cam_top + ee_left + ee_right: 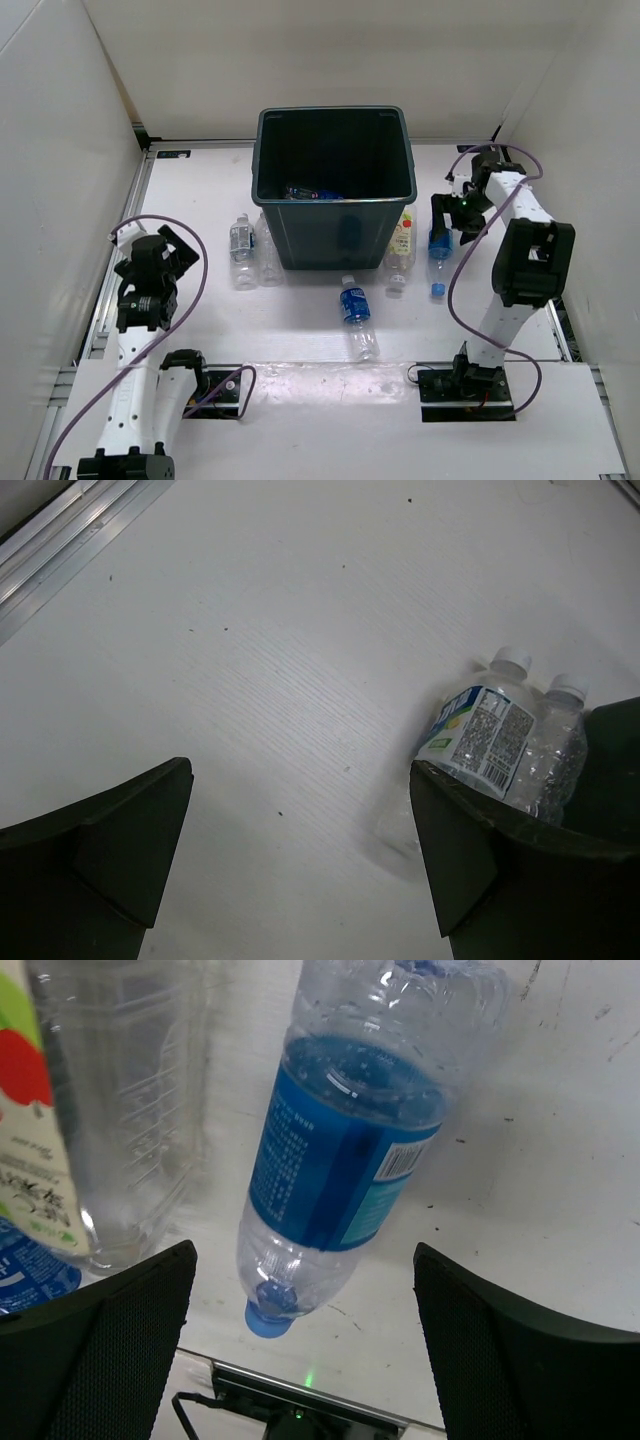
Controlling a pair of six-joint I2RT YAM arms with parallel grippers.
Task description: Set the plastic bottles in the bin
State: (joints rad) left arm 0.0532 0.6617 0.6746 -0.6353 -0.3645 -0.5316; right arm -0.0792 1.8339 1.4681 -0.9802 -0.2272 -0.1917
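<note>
The dark teal-grey bin (pixel 270 190) stands at the back middle with bottles (pixel 312 192) inside. A blue-labelled bottle (pixel 439 260) lies right of the bin. My right gripper (pixel 447 215) hovers open over it. In the right wrist view the bottle (pixel 340 1160) lies between the spread fingers, blue cap (pixel 265 1318) toward the arm base, gripper (pixel 305 1340) empty. A yellowish-white-label bottle (pixel 403 238) lies against the bin's right side. Two bottles (pixel 242 250) lie left of the bin; another (pixel 355 310) lies in front. My left gripper (pixel 165 250) is open and empty.
In the left wrist view the two left bottles (pixel 480 735) lie beyond the right finger, the open gripper (pixel 300 850) over bare table. White walls enclose the table on three sides. A metal rail (pixel 115 270) runs along the left edge. Cables loop around both arms.
</note>
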